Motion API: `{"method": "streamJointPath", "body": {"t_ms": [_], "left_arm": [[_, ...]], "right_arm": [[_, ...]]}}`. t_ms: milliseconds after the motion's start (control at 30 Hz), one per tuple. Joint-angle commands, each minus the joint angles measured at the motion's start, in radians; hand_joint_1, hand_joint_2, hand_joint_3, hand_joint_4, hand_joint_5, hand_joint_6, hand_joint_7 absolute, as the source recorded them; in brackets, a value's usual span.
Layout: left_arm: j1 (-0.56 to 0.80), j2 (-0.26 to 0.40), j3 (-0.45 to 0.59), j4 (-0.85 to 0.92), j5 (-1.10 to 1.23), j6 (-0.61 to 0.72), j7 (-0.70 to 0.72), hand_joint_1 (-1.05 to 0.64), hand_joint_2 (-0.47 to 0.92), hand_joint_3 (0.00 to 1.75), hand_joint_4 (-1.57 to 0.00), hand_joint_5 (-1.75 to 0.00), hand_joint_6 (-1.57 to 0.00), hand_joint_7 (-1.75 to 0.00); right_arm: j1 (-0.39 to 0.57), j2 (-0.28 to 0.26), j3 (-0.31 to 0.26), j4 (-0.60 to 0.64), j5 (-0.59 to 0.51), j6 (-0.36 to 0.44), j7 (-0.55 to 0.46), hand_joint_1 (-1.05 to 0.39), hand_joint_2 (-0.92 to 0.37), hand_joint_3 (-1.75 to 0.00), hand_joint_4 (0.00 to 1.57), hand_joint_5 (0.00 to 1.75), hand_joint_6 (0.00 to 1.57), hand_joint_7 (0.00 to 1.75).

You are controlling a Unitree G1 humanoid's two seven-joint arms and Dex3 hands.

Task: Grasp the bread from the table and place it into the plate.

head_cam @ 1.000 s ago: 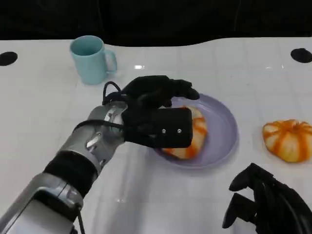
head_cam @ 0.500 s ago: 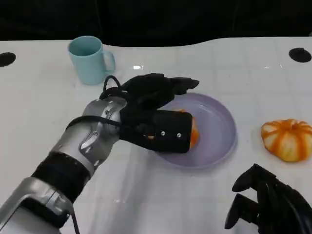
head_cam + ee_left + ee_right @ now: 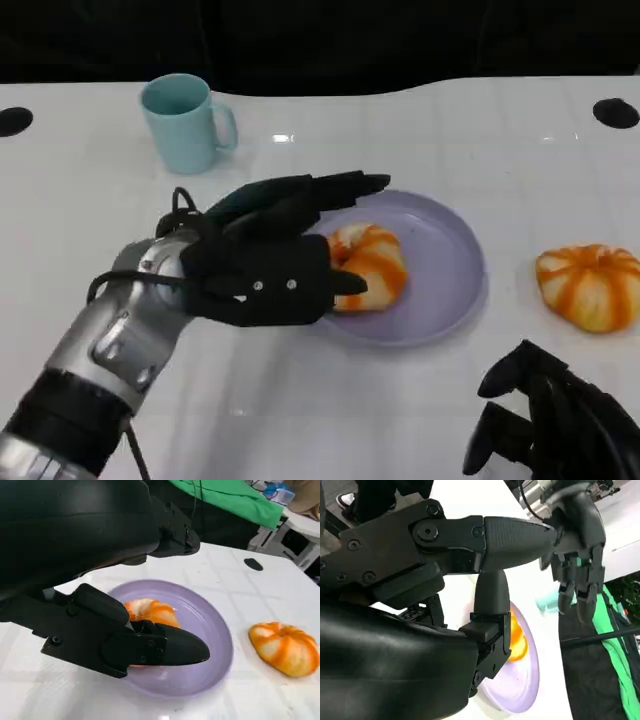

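1. White bench (image 3: 420, 400) under a dark backdrop; from my head view I see a teal mug (image 3: 187, 122) standing at the far left and two black round marks at the far corners.
2. I see the lavender plate (image 3: 455, 260) in the middle of the bench, with the bread (image 3: 372, 262), an orange-and-white striped bun, lying in its left half.
3. My left robot hand (image 3: 268, 258) hovers at the plate's left rim with fingers spread, the long ones reaching over the far side of the bread and the thumb just in front of it. From the left wrist view the bread (image 3: 150, 612) sits on the plate floor between thumb and fingers; I cannot tell whether the thumb touches it, but nothing grips it.
4. A second striped bun (image 3: 590, 287) rests on the bench to the right, well apart from the plate.
5. My right robot hand (image 3: 545, 415) sits low at the near right, fingers curled inward on nothing.
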State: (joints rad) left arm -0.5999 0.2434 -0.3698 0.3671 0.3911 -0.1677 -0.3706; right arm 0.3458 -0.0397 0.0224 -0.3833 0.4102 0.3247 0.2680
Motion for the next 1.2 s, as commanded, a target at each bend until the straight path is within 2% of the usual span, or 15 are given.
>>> {"method": "streamJointPath", "body": {"t_ms": [33, 167, 267, 433, 500, 667, 767, 800, 867, 900, 967, 1033, 1100, 1133, 1200], "left_arm": [[0.068, 0.025, 0.045, -0.071, -0.065, -0.019, -0.025, -0.81, 0.92, 0.41, -0.04, -0.33, -0.17, -0.02], [0.132, 0.010, 0.081, -0.106, -0.133, -0.051, -0.009, -0.76, 0.92, 0.36, -0.11, -0.40, -0.21, -0.03], [0.180, -0.010, 0.109, -0.117, -0.188, -0.094, 0.004, -0.72, 0.92, 0.34, -0.08, -0.60, -0.25, -0.04], [0.240, -0.040, 0.142, -0.130, -0.253, -0.152, 0.005, -0.68, 0.92, 0.33, -0.08, -0.76, -0.29, -0.05], [0.276, -0.052, 0.157, -0.147, -0.293, -0.166, -0.002, -0.67, 0.92, 0.35, -0.13, -0.89, -0.35, -0.08], [0.308, -0.069, 0.175, -0.165, -0.348, -0.168, -0.020, -0.66, 0.92, 0.35, -0.14, -0.95, -0.37, -0.09], [0.366, -0.096, 0.202, -0.190, -0.459, -0.179, -0.048, -0.64, 0.92, 0.33, -0.22, -1.02, -0.42, -0.11], [0.387, -0.104, 0.211, -0.199, -0.493, -0.188, -0.057, -0.62, 0.92, 0.37, -0.27, -1.15, -0.47, -0.15], [0.435, -0.127, 0.235, -0.219, -0.564, -0.196, -0.068, -0.61, 0.92, 0.38, -0.32, -1.25, -0.53, -0.20], [0.447, -0.135, 0.243, -0.224, -0.582, -0.196, -0.070, -0.61, 0.92, 0.37, -0.41, -1.30, -0.60, -0.24], [0.474, -0.154, 0.257, -0.244, -0.627, -0.172, -0.070, -0.61, 0.92, 0.36, -0.45, -1.33, -0.63, -0.27], [0.497, -0.169, 0.267, -0.269, -0.666, -0.137, -0.069, -0.63, 0.92, 0.35, -0.53, -1.42, -0.69, -0.52], [0.522, -0.187, 0.277, -0.291, -0.716, -0.104, -0.076, -0.64, 0.92, 0.35, -0.55, -1.44, -0.68, -0.60], [0.537, -0.198, 0.283, -0.302, -0.748, -0.084, -0.080, -0.61, 0.92, 0.35, -0.55, -1.53, -0.66, -0.82], [0.568, -0.217, 0.294, -0.325, -0.803, -0.049, -0.087, -0.60, 0.92, 0.35, -0.55, -1.58, -0.64, -0.97]], "right_arm": [[0.007, -0.011, -0.007, -0.024, 0.003, 0.005, -0.008, -0.51, -0.92, -0.49, 0.60, 1.75, 0.36, 1.71], [0.010, -0.011, -0.007, -0.029, 0.005, 0.008, -0.007, -0.50, -0.92, -0.50, 0.59, 1.75, 0.35, 1.71], [0.009, -0.009, -0.008, -0.025, 0.008, 0.006, -0.005, -0.50, -0.92, -0.50, 0.59, 1.75, 0.35, 1.71], [0.008, -0.010, -0.009, -0.028, 0.009, 0.009, -0.006, -0.50, -0.92, -0.51, 0.59, 1.75, 0.35, 1.72], [0.007, -0.011, -0.011, -0.030, 0.009, 0.013, -0.008, -0.51, -0.92, -0.50, 0.60, 1.75, 0.37, 1.72], [0.006, -0.010, -0.014, -0.029, 0.012, 0.016, -0.006, -0.51, -0.92, -0.49, 0.61, 1.75, 0.38, 1.71], [0.003, -0.010, -0.018, -0.024, 0.017, 0.018, -0.002, -0.50, -0.92, -0.50, 0.60, 1.75, 0.37, 1.72], [0.001, -0.010, -0.019, -0.022, 0.018, 0.019, -0.002, -0.50, -0.92, -0.50, 0.60, 1.75, 0.37, 1.72], [0.000, -0.013, -0.019, -0.024, 0.013, 0.020, -0.002, -0.50, -0.92, -0.51, 0.59, 1.75, 0.36, 1.72], [0.000, -0.015, -0.018, -0.026, 0.010, 0.021, -0.003, -0.50, -0.92, -0.51, 0.59, 1.75, 0.35, 1.72], [0.000, -0.015, -0.019, -0.029, 0.012, 0.025, -0.003, -0.50, -0.92, -0.51, 0.59, 1.75, 0.35, 1.73], [0.000, -0.015, -0.021, -0.030, 0.017, 0.030, -0.003, -0.51, -0.92, -0.50, 0.59, 1.75, 0.35, 1.73], [-0.001, -0.013, -0.021, -0.029, 0.020, 0.032, -0.004, -0.51, -0.92, -0.49, 0.59, 1.75, 0.35, 1.73], [-0.002, -0.011, -0.021, -0.028, 0.021, 0.033, -0.004, -0.51, -0.92, -0.48, 0.59, 1.75, 0.36, 1.72], [-0.003, -0.009, -0.021, -0.026, 0.023, 0.033, -0.005, -0.51, -0.92, -0.47, 0.59, 1.75, 0.37, 1.71]]}}
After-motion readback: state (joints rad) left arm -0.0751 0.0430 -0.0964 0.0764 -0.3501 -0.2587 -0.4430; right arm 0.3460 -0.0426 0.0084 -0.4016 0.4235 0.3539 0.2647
